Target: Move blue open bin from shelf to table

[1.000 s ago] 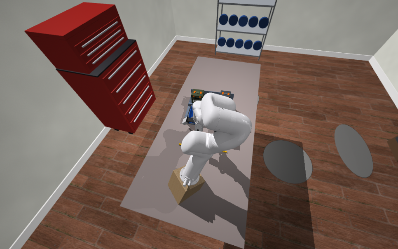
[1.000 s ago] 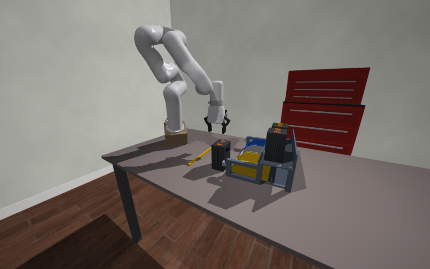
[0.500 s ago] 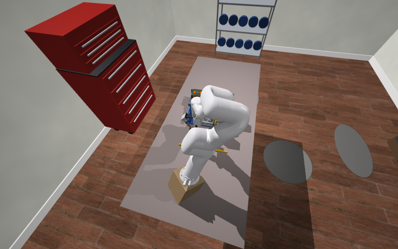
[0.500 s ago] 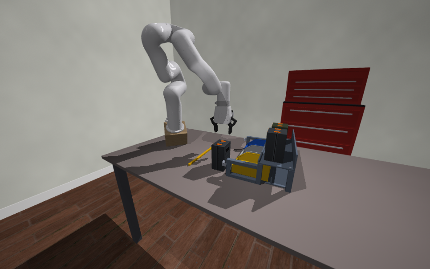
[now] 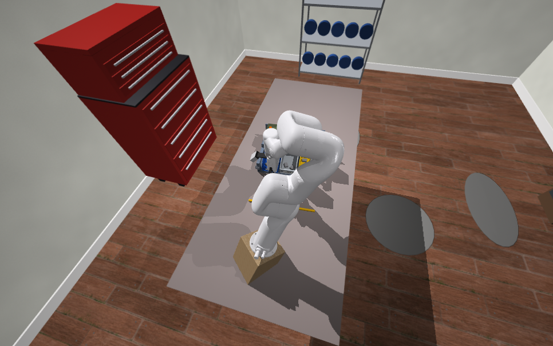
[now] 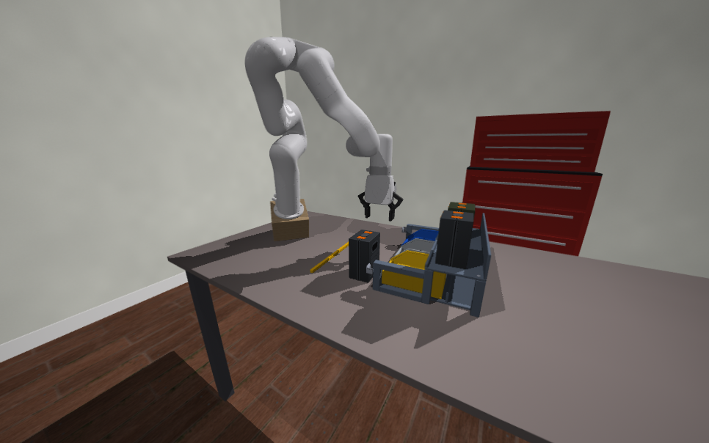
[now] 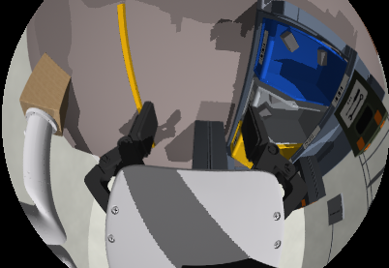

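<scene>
The blue bin (image 6: 422, 235) (image 7: 302, 83) sits at one end of the low grey-blue shelf (image 6: 426, 286) (image 7: 310, 20), its open side up in the wrist view. Small grey parts (image 7: 290, 41) lie in it. The grey bin (image 6: 421, 245) (image 7: 290, 124) is beside it, then the yellow bin (image 6: 401, 282) (image 7: 237, 155); all look seated. My gripper (image 6: 379, 215) (image 7: 199, 114) is open and empty, pointing down above the table in front of the shelf, off to the side of the bins. In the top view the arm hides the fingers and much of the shelf.
A dark case (image 6: 358, 258) (image 7: 209, 142) stands upright on the table (image 6: 594, 341) before the shelf's yellow end. A yellow strip (image 6: 329, 257) (image 7: 127, 53) (image 5: 307, 209) lies farther toward my base. A dark case (image 6: 451, 242) and a green case (image 6: 461, 207) (image 7: 350, 121) stand on the shelf top.
</scene>
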Controlling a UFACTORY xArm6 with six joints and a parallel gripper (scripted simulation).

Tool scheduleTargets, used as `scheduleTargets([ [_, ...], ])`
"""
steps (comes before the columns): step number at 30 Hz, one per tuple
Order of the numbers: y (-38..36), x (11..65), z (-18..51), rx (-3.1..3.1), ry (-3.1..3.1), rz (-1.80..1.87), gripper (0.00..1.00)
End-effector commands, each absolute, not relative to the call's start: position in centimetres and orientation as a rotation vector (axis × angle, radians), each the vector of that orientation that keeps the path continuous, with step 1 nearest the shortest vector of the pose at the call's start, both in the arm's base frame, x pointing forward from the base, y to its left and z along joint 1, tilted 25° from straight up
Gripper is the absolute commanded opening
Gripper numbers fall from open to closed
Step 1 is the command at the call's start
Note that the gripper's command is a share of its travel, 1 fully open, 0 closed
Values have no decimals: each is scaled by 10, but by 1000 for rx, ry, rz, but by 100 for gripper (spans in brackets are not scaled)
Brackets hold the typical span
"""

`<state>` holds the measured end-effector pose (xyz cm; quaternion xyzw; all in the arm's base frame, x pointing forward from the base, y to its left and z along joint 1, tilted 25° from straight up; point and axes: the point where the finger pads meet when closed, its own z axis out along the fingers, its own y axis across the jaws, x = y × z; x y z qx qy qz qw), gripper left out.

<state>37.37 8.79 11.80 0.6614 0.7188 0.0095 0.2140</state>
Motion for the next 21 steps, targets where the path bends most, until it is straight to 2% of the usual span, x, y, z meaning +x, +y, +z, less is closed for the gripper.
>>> scheduleTargets([
  [1, 104, 399, 123, 1834, 1993, 32, 100],
  [3, 115, 416, 125, 1834, 1993, 32, 100],
  [15, 115, 416, 125, 1834, 1993, 32, 100],
  [21, 143, 461, 132, 1834, 1993, 32, 100],
])
